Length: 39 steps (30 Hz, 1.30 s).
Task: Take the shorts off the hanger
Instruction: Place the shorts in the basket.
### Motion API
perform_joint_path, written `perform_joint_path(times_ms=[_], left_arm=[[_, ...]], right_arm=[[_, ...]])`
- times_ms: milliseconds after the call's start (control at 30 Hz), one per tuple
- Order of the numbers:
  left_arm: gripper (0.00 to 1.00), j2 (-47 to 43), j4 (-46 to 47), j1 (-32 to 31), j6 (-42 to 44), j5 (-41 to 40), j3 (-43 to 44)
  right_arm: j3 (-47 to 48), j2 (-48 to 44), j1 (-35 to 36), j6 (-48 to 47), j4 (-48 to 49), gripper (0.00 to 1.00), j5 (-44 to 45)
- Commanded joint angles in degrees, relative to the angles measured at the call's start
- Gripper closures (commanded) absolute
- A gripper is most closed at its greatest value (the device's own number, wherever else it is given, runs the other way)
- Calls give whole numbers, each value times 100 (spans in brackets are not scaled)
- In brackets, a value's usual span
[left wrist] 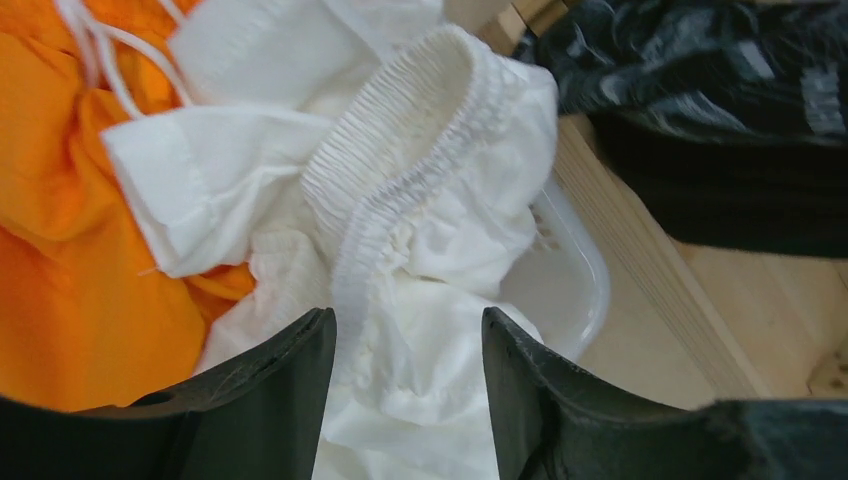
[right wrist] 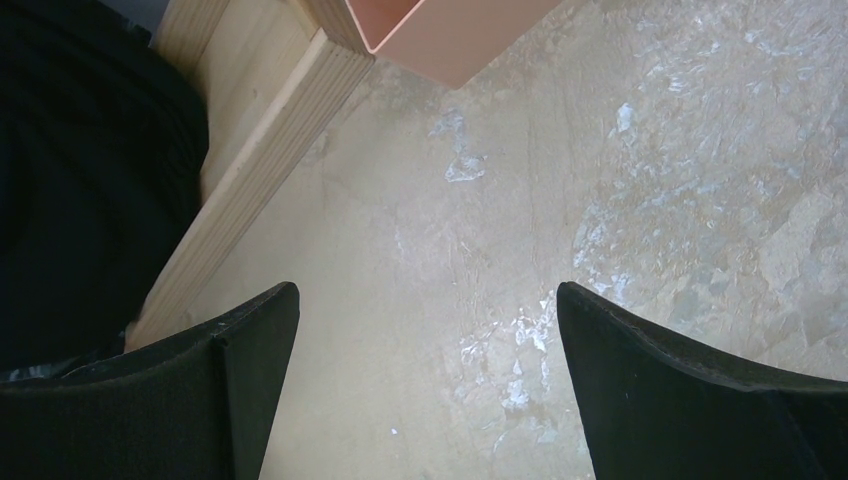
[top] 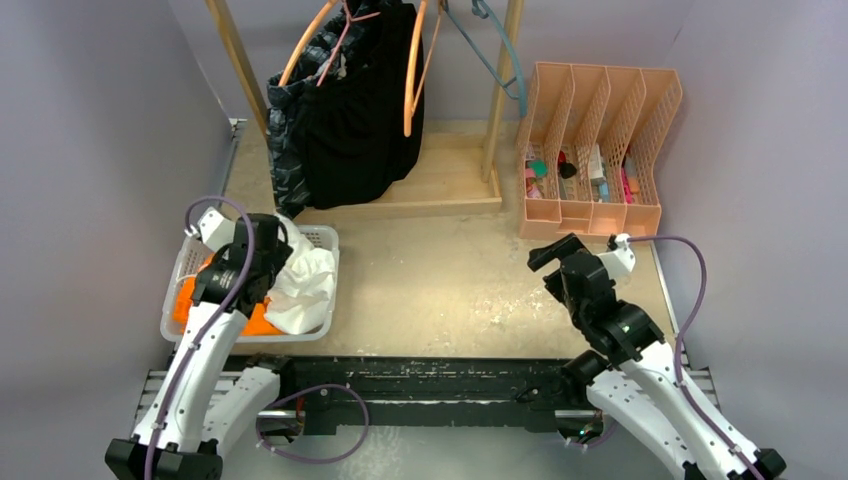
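Observation:
The white shorts [top: 305, 285] lie in the white basket [top: 325, 238] on top of the orange shorts [top: 258, 322]. In the left wrist view the white shorts [left wrist: 430, 230] and the orange shorts [left wrist: 60, 250] with white drawstring fill the left and middle of the frame. My left gripper [top: 262, 268] is open just above the white shorts [left wrist: 408, 330], nothing held. The black shorts [top: 365, 110] and the camo shorts [top: 285, 130] hang on orange hangers [top: 412, 70] from the wooden rack. My right gripper [top: 552, 262] is open and empty over the bare table [right wrist: 428, 300].
The wooden rack base [top: 440, 185] stands at the back centre. A teal hanger [top: 500, 60] hangs empty on the rack's right. A peach file organiser [top: 595, 150] with small items stands at the back right. Grey walls close in both sides.

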Motion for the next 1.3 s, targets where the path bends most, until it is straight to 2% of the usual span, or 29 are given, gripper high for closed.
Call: perform_joint_path(times_ms=[0, 33, 100, 233, 300, 433, 533, 667, 767, 900, 1000, 1100, 1167, 1267], left_arm=[[50, -76, 751, 17, 786, 2110, -232], [54, 9, 1016, 17, 826, 2688, -472], [64, 262, 1445, 13, 739, 3261, -853], [75, 673, 1816, 15, 430, 2694, -1483], [76, 816, 1793, 16, 244, 2337, -1693], [73, 1051, 1634, 14, 124, 2046, -1899], [71, 636, 1364, 9, 144, 1901, -1656], [57, -360, 1041, 11, 336, 1488, -851], [43, -681, 747, 9, 547, 1046, -171], [40, -615, 482, 9, 888, 864, 591], [40, -588, 806, 13, 1312, 1239, 901], [39, -485, 1612, 10, 1909, 2235, 972], [39, -234, 2129, 9, 2198, 2973, 1097], [39, 376, 2381, 9, 2558, 3582, 1612]], right_arm=[[102, 139, -4, -49, 104, 1, 89], [107, 159, -2, -52, 94, 1, 96], [85, 172, -1, -44, 138, 1, 59], [70, 174, -4, -67, 237, 1, -93], [91, 183, -7, -71, 189, 1, -94], [151, 165, -7, -70, 70, 1, 35], [179, 118, -9, -94, 69, 1, 77], [150, 108, -1, -166, 203, 1, 70], [148, 170, -8, -151, 291, 1, 38], [165, 344, -6, -151, 359, 1, -23], [200, 472, -3, -158, 356, 1, -48], [236, 524, 1, -195, 361, 1, -69], [222, 526, -5, -206, 392, 1, -83], [273, 534, 0, -315, 450, 1, -141]])
